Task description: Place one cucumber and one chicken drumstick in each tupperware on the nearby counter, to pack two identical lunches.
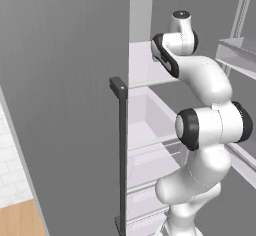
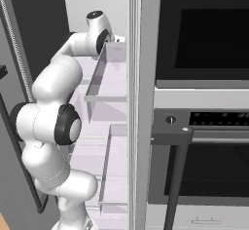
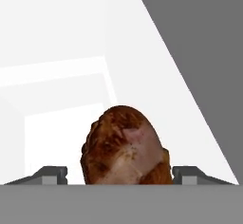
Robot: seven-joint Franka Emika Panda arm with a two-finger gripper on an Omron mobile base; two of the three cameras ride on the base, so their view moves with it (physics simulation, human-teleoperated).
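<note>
Hand view gives me the clearest read: a browned chicken drumstick (image 3: 124,147) sits right in front of the camera, its meaty end toward me, between the two dark fingertips (image 3: 52,174) of the gripper (image 3: 121,176). One tip stands on each side of the meat with a slight gap visible between tip and skin, so the jaws straddle the drumstick; I cannot tell whether they are gripping it or merely standing around it. Behind the drumstick I see the white interior of the fridge (image 3: 71,52), with a pale shelf surface under it and a grey wall (image 3: 204,52) slanting across the upper right.

From the left base view, I see the white arm (image 1: 205,130) rising from the lower right, bending up and reaching into the open fridge compartment, where pale shelves (image 1: 147,67) and drawers (image 1: 150,160) show. A grey fridge door (image 1: 65,90) with a dark vertical bar handle (image 1: 121,155) stands on the left. A sliver of light-brown wood (image 1: 17,220) shows at the lower left corner.

From the right base view, I see the same arm reaching past door bins (image 2: 109,78) toward the fridge shelves, with the hand hidden behind a bin. A black built-in oven (image 2: 204,126) stands just to the right of the fridge.
</note>
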